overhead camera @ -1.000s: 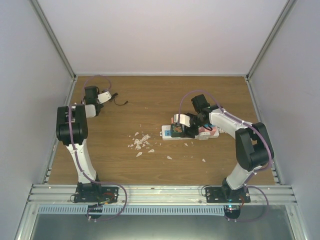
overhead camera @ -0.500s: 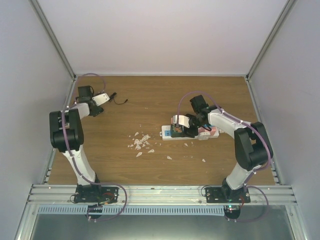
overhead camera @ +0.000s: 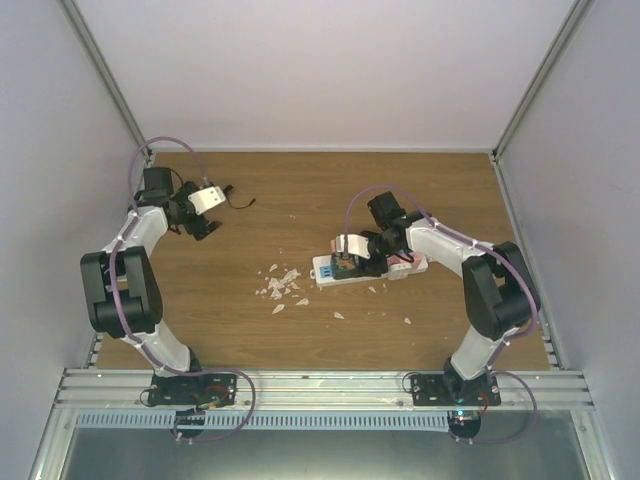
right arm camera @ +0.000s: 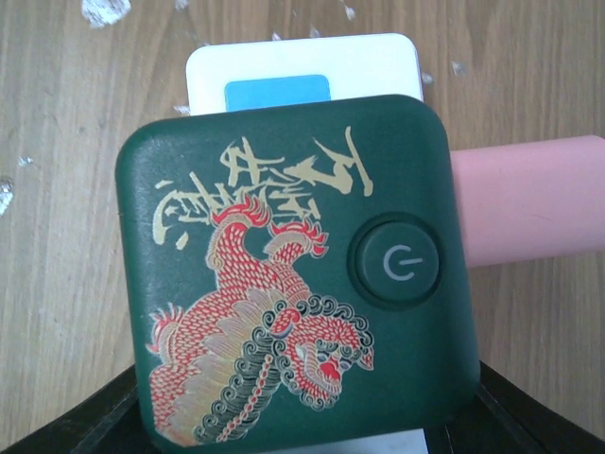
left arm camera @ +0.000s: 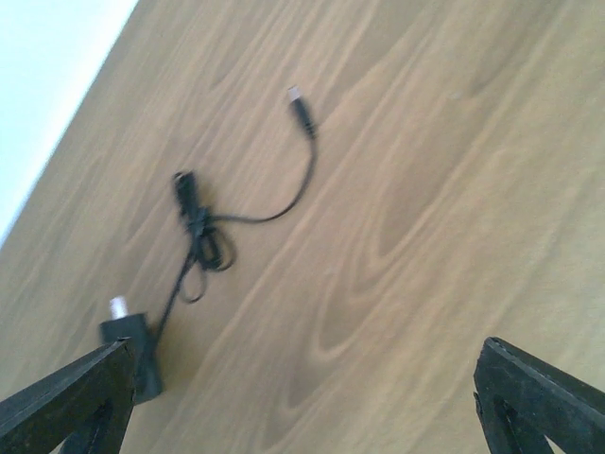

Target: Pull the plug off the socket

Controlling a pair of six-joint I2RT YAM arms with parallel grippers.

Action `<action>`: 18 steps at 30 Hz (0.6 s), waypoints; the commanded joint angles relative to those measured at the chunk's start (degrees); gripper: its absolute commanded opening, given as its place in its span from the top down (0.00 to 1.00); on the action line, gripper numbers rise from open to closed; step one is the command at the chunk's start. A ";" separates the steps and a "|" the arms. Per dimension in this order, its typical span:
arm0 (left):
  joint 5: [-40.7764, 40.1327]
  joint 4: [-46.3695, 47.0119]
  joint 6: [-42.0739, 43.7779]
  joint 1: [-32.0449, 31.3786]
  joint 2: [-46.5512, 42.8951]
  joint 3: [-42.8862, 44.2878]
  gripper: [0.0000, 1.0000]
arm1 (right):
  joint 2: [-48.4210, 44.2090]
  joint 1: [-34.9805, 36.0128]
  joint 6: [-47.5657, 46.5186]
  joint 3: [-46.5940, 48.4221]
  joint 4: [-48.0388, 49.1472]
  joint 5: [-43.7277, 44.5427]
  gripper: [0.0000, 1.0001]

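The right gripper [right arm camera: 302,426] is spread wide, with the plug [right arm camera: 293,274] between its jaws. Its black fingers [right arm camera: 544,421] show at the plug's two lower corners, right against its sides. Whether they are actually squeezing it, I cannot tell.

The plug is a dark green square block with rounded corners and a matte face. It carries a red and gold dragon, gold script and a round power button. It sits on the power strip [right arm camera: 378,66], whose smooth white plastic end and light-blue socket face [right arm camera: 277,92] show just past the plug. A pink rounded bar [right arm camera: 529,199] juts out beside the plug.

From above, the strip lies right of centre on the wood-grain table [overhead camera: 330,190], with white flakes [overhead camera: 280,285] scattered near its left end.

The left gripper [left arm camera: 302,378] hangs released and holds nothing, its fingers [left arm camera: 66,397] wide apart. It is above the far left corner, well apart from the strip. A thin black cable [left arm camera: 236,218] lies loosely knotted on the wood under it.
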 commanded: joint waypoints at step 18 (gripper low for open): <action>24.89 -24.51 17.46 -13.92 -2.02 -5.29 0.15 | -0.58 10.68 -2.42 1.01 -2.13 -5.15 0.28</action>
